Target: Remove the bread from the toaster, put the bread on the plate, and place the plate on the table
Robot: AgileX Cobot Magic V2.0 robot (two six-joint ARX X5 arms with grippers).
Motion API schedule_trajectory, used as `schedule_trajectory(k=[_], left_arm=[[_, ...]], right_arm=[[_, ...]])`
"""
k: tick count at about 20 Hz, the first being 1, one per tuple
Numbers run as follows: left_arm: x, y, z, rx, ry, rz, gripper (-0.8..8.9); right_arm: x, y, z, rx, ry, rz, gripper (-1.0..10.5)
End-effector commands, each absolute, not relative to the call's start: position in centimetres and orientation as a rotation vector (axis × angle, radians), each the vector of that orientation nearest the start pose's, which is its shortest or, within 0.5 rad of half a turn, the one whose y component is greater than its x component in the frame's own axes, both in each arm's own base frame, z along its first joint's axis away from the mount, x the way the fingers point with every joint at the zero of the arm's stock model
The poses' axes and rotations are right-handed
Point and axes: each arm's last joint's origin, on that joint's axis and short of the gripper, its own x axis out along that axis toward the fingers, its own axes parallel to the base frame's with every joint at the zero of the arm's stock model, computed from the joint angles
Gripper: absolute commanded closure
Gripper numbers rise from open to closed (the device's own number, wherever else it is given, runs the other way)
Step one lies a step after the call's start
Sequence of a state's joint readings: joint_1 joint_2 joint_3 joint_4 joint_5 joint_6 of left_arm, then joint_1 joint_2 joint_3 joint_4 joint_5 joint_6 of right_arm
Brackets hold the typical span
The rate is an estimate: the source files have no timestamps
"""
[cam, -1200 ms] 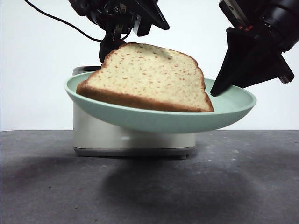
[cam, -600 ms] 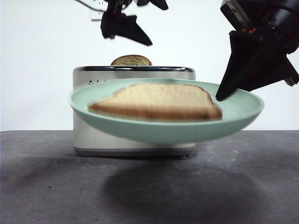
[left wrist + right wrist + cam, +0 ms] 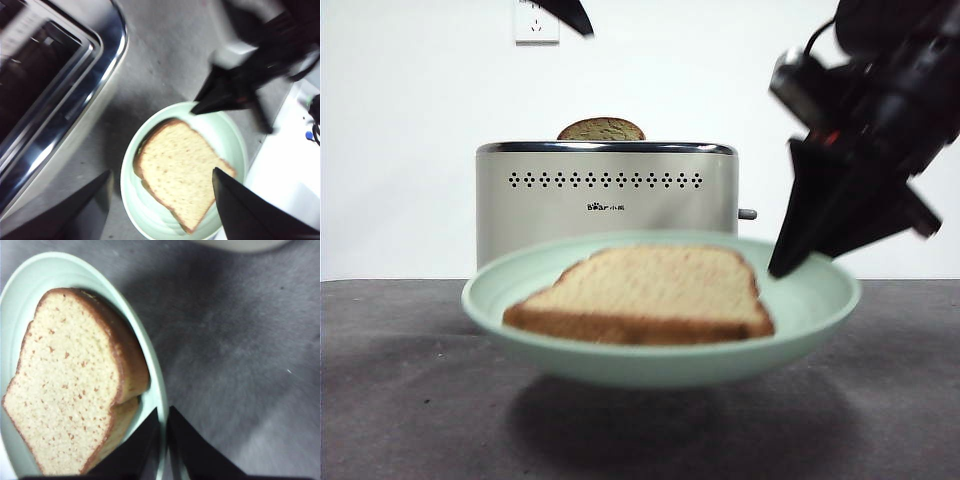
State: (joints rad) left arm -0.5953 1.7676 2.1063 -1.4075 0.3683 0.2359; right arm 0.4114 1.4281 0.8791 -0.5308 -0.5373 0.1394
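Mint-green, the plate (image 3: 660,365) hung clear of the table (image 3: 410,400) at the front, its shadow on the surface beneath it. You had the bread (image 3: 645,298) lying flat inside it, crust edge toward the front camera. Your right gripper (image 3: 164,432) was clenched on the plate's rim at the plate's right side in the front view, one black jaw inside the rim and one outside, as the right wrist view showed. Your left gripper (image 3: 160,200) stood released, jaws spread wide, empty, high above plate and bread; in the front view only a black tip of it showed at the top edge. Behind the plate, the toaster (image 3: 605,205) stood on the table, apart from the plate. A second slice (image 3: 601,129) showed its domed top above the chrome rim. Farthest back, a wall socket (image 3: 536,22) was mounted on the white wall.
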Motion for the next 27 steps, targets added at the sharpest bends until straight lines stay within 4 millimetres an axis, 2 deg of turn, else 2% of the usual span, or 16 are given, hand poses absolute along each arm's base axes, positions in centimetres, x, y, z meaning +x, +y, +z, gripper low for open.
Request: schedule_trajectory(k=[1,7,13,17,18,20,22,24,27], left_arm=[[25.2,-18.6,43.5,0.318,0.95,-0.973,4.92],[22.1,-16.2,46.6,0.333,0.836,-0.883,4.93],[19.7,-14.3,48.6,0.332,0.754,-0.834,5.17],[18.8,-13.7,49.2,0.318,0.73,-0.831,5.17],[18.7,-13.6,49.3,0.317,0.724,-0.831,5.18],[18.4,-13.4,49.4,0.312,0.72,-0.83,5.18],[18.4,-13.4,49.4,0.308,0.72,-0.828,5.18],[18.4,-13.4,49.4,0.306,0.721,-0.827,5.18],[18.4,-13.4,49.4,0.306,0.721,-0.827,5.18]], right_arm=[[24.8,13.1,19.5,0.218,1.194,0.779,9.4],[25.8,15.3,16.1,0.212,1.25,0.767,9.4],[26.1,15.3,15.3,0.172,1.261,0.692,9.4],[25.9,15.3,15.3,0.182,1.274,0.699,7.3],[25.9,15.2,15.6,0.184,1.267,0.704,7.3],[25.5,15.0,17.1,0.17,1.218,0.692,7.3],[24.8,14.5,19.4,0.152,1.142,0.679,7.3],[23.6,13.8,22.3,0.151,1.047,0.687,7.3],[20.7,12.4,27.4,0.16,0.863,0.739,7.3]])
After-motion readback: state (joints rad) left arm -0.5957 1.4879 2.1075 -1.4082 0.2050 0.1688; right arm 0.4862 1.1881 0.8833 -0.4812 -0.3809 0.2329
